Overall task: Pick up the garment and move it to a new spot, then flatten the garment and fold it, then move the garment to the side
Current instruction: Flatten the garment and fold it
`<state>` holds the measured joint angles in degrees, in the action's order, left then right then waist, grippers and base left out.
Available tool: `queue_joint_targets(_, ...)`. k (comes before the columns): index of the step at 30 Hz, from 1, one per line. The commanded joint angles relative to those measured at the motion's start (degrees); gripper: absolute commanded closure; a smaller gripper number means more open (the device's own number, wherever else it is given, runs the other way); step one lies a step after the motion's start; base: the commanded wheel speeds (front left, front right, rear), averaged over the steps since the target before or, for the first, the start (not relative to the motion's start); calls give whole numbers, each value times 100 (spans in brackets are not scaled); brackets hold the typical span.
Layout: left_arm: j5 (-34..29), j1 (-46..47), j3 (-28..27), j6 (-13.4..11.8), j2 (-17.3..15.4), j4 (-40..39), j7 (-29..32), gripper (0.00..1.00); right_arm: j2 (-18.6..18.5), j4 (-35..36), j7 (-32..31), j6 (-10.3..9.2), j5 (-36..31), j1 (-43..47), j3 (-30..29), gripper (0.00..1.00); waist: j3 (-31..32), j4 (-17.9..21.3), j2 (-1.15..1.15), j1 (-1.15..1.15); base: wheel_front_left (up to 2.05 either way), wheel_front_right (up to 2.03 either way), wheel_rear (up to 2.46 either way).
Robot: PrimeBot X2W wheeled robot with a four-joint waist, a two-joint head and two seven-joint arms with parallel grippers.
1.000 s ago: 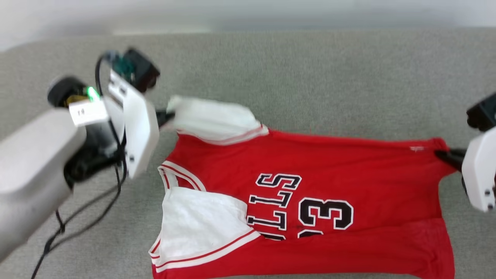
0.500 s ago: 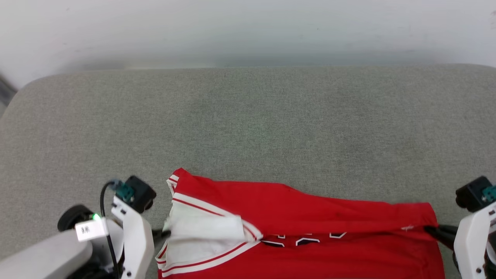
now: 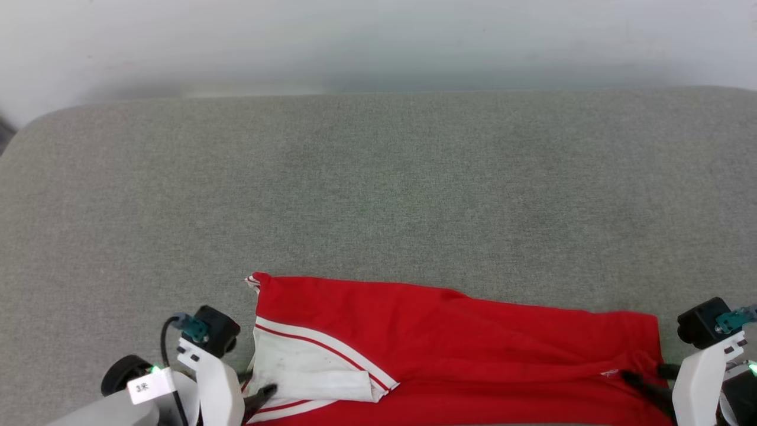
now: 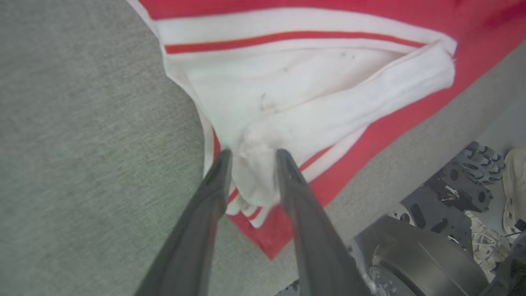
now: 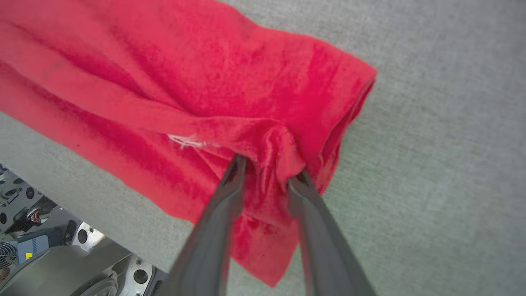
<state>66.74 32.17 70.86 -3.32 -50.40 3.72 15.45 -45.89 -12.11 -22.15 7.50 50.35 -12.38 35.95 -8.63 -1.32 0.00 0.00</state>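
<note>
Head view spans the garment lying between both tools on the grey cushion; wrist views reveal the left gripper releasing its white sleeve, the right gripper releasing its red hem.

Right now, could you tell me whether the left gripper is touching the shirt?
Touching. The left wrist view shows the left gripper letting go of the shirt at its white sleeve.
</note>
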Motion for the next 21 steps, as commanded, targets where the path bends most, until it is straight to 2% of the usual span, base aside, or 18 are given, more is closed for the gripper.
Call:
queue_joint_targets(1, -44, -52, -87, -84, -52, -34, -161, 0, -39, 100, 61, -2, -34, -3, -22, 0, 54, 21, 0, 0, 0, 0, 0)
queue_joint_targets(5, -143, -202, -373, -446, -111, -198, -878, 0, -220, 476, 232, -2, 36, 46, -240, 0, 177, 26, 0, 0, 0, 0, 0)
queue_joint_targets(10, -432, -361, -689, -1080, -97, -368, -1822, 0, -442, 895, 303, -2, 239, 240, -840, 0, 282, -8, 0, 0, 0, 0, 0)
queue_joint_targets(13, -551, -474, -897, -1479, -12, -423, -2374, 0, -520, 879, 233, -2, 355, 378, -1295, 0, 299, -32, 0, 0, 0, 0, 0)
queue_joint_targets(16, -663, -595, -1074, -1831, 78, -415, -2783, 0, -410, 739, 54, -2, 725, 565, -1718, 0, 281, -62, 0, 0, 0, 0, 0)
queue_joint_targets(21, -977, -810, -1533, -2273, 314, -385, -3042, 0, -298, 500, -483, -2, 1312, 898, -2088, 0, 181, -146, 0, 0, 0, 0, 0)
